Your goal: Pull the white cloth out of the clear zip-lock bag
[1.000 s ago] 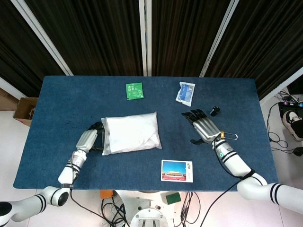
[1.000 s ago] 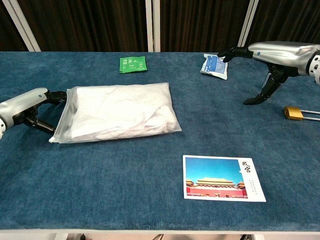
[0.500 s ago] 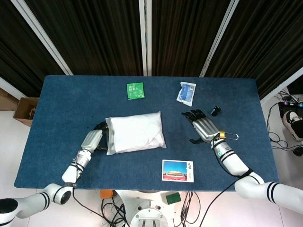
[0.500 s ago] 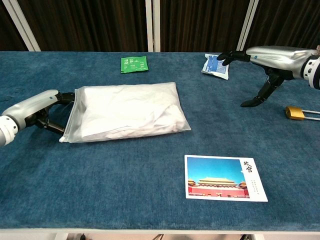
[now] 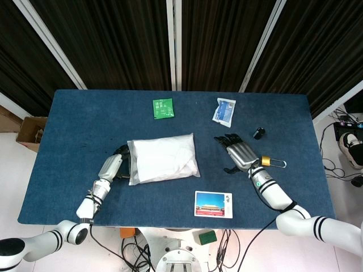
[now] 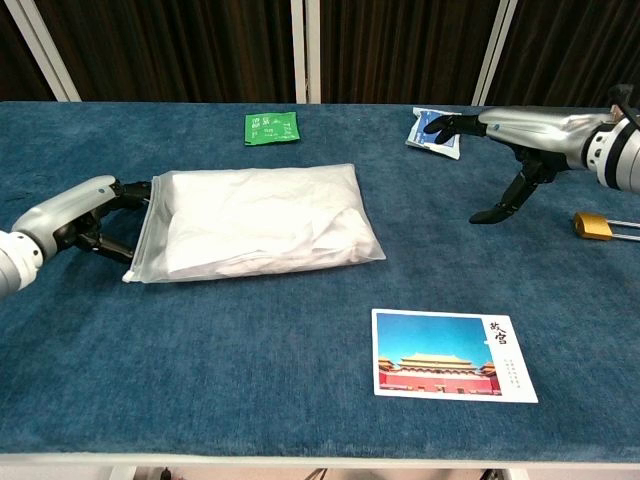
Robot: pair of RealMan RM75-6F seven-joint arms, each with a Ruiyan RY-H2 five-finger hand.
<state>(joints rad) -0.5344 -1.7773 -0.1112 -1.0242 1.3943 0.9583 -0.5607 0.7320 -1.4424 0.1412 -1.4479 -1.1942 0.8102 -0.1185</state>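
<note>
The clear zip-lock bag (image 5: 163, 158) (image 6: 255, 220) lies flat near the table's middle, stuffed with the folded white cloth (image 6: 270, 215). Its mouth faces left. My left hand (image 5: 113, 166) (image 6: 85, 215) grips that left edge, with fingers over the top and the thumb under the lower corner. My right hand (image 5: 238, 152) (image 6: 525, 130) hovers to the right of the bag, apart from it. It holds nothing, with fingers stretched forward and the thumb pointing down.
A postcard (image 5: 213, 204) (image 6: 452, 354) lies near the front edge. A brass padlock (image 5: 269, 162) (image 6: 595, 225) sits just right of my right hand. A green packet (image 5: 163, 108), a blue-white packet (image 5: 224, 110) and a small black object (image 5: 257, 134) lie further back.
The bag and my left hand have slid slightly to the right. My right hand has drifted a little left, towards the bag, and stays empty.
</note>
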